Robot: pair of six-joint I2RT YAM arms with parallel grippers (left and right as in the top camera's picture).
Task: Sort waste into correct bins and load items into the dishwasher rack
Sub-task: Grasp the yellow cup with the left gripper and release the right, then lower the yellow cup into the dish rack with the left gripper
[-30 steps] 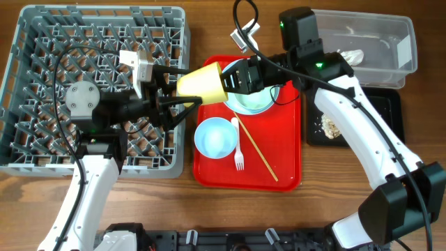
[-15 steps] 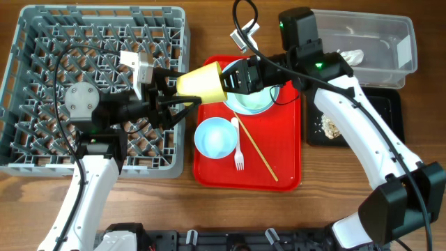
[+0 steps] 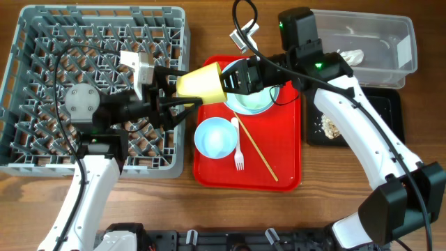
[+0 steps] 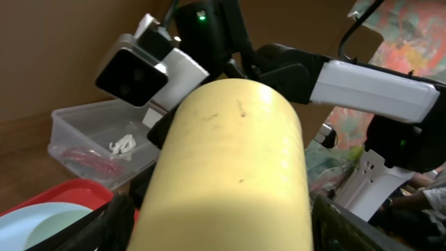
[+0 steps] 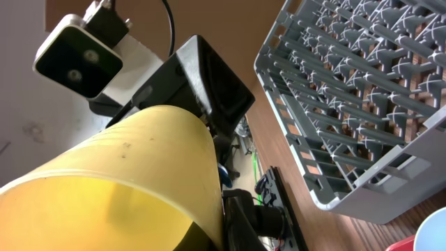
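Wooden table (image 3: 209,28). Yellow cup (image 3: 202,81): airborne sideways between dishwasher rack (image 3: 104,10) and red tray (image 3: 216,174), pinched by right gripper (image 3: 228,78). Left gripper (image 3: 185,87) spread around its base, apparently for handover.

Wooden desk (image 3: 209,31), mid-brown, with grain running left to right in the overhead view, a few darker streaks and a faint sheen. Soft, even light from above, leaving only short, blurred shadows on the wood.

In the left wrist view, a plain brown surface (image 4: 49,42) filling the upper left (wall or more of the desk, hard to tell). At the upper right corner, a brightly patterned panel (image 4: 411,35) in pinks, greens and oranges.

In the right wrist view, similar brown wood across the top and lower right. Down the left side, a pale off-white surface (image 5: 24,139), lightly smudged.
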